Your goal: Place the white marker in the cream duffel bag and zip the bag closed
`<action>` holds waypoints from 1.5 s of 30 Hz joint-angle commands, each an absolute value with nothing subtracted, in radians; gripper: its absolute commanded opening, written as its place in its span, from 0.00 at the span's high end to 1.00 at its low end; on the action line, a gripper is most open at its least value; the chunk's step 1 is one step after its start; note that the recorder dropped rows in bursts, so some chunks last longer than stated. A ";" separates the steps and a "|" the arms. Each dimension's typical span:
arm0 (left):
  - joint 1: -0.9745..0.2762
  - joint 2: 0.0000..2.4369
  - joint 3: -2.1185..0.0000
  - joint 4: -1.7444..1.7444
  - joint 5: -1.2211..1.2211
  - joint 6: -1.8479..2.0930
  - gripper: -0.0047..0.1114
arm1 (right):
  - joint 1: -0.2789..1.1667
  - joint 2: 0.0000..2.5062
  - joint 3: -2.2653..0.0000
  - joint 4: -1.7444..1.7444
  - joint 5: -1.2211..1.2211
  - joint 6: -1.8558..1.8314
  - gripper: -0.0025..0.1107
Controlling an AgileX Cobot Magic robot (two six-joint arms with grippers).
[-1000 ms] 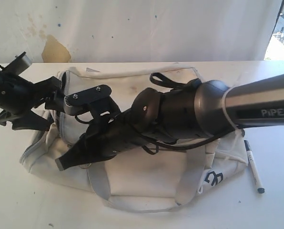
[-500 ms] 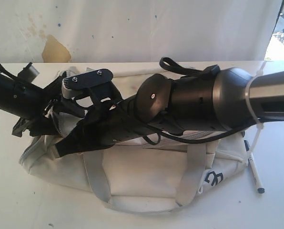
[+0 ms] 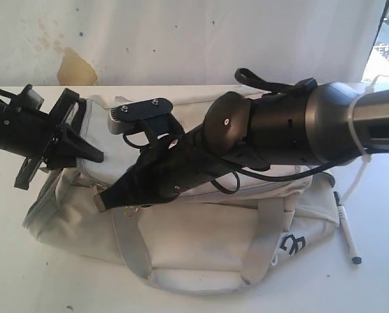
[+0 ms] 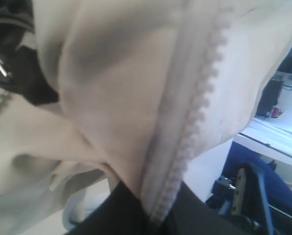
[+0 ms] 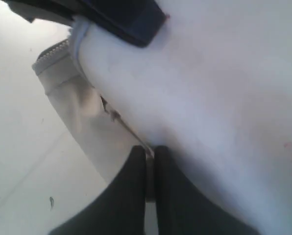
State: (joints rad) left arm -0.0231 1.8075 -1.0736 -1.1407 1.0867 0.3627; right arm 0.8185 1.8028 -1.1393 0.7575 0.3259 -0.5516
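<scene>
My left gripper (image 4: 153, 218) is pinching the bag (image 3: 201, 241) by its zipper edge, my right gripper (image 5: 149, 156) is pressing together on a thin metal zipper pull (image 5: 129, 129), and the marker (image 3: 346, 233) is lying on the table (image 3: 377, 287) just beside the bag, outside it.

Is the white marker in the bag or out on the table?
Out. The white marker lies on the table beside the logo end of the cream duffel bag.
</scene>
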 commanded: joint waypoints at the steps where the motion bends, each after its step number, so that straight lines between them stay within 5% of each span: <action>1: -0.012 1.805 -1.071 -1.217 1.083 0.319 0.96 | 0.803 1.794 -1.128 0.696 0.379 -0.497 0.98; 18: -0.012 1.805 -1.071 -1.221 1.014 0.264 0.96 | 0.714 1.693 -1.128 0.091 0.621 -0.064 0.98; 45: -0.012 1.805 -1.071 -1.221 1.008 0.422 0.96 | 0.380 1.433 -0.915 -0.046 0.714 -0.048 0.98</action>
State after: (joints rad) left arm -0.0190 1.8075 -1.0736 -1.2048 1.0172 0.4163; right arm 0.4163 1.4441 -0.9336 -0.0148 0.7290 -0.0456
